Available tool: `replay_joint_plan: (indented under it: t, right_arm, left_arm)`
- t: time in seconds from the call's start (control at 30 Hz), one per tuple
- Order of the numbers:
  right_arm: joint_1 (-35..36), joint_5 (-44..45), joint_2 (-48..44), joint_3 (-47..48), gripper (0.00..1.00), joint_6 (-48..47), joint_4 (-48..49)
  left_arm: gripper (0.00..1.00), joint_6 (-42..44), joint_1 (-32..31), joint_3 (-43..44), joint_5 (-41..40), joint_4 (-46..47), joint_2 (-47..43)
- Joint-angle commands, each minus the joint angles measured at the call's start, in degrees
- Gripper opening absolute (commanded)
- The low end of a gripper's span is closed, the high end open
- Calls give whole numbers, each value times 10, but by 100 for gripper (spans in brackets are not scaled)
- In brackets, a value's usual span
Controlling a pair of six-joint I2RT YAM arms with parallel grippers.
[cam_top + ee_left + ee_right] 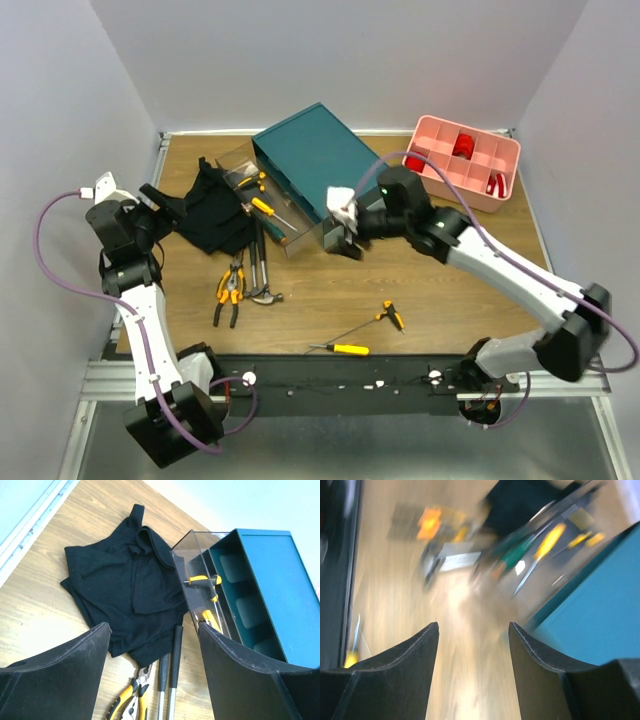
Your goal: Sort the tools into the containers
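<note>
Your right hand (345, 228), fingers spread and empty, hangs just beside the open clear-fronted drawer (181, 575) of the dark teal rectangular box (310, 160). Its wrist view is blurred, so a careless sweep could knock the drawer or shift the box. Your left hand (152, 627) is wide open and empty above the crumpled black cloth (125, 580). The yellow-and-black-handled pliers (230, 290) and dark-handled hammers (262, 272) lie on the wooden bench (420, 290) touching the cloth, which may snag in a grasp. Two yellow-handled screwdrivers (345, 349) wait near the arm bases. No legible writing.
</note>
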Motion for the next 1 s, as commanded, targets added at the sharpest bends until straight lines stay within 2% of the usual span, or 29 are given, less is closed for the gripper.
replay_joint_plan:
  t: [0.0,0.1,0.17,0.3,0.5,0.57,0.8,0.9,0.97]
  right_arm:
    - [-13,-57,-71,-133,65,-334,-257]
    - [-25,-31,-52,-142,63,-433,-348]
    - [-28,-13,-22,-143,61,-460,-365]
    - [-25,27,-23,-219,62,-498,-270]
    - [-21,42,-23,-279,61,-580,-295]
    - [-17,53,-30,-298,61,-579,-286]
    - [14,85,-2,-324,59,-483,-198]
    - [22,105,35,-312,55,-450,-181]
    - [29,113,62,-302,47,-429,-170]
  left_arm:
    - [81,1,4,-2,23,22,-6]
    - [82,3,4,-10,24,27,-8]
    - [81,5,4,-18,27,33,-9]
    - [82,6,4,-19,34,31,-9]
    - [81,13,4,2,34,18,5]
    - [81,13,4,3,30,18,6]
    - [82,15,4,-4,25,8,-13]
    - [82,16,4,-6,27,2,-16]
    - [82,17,4,-5,27,1,-18]
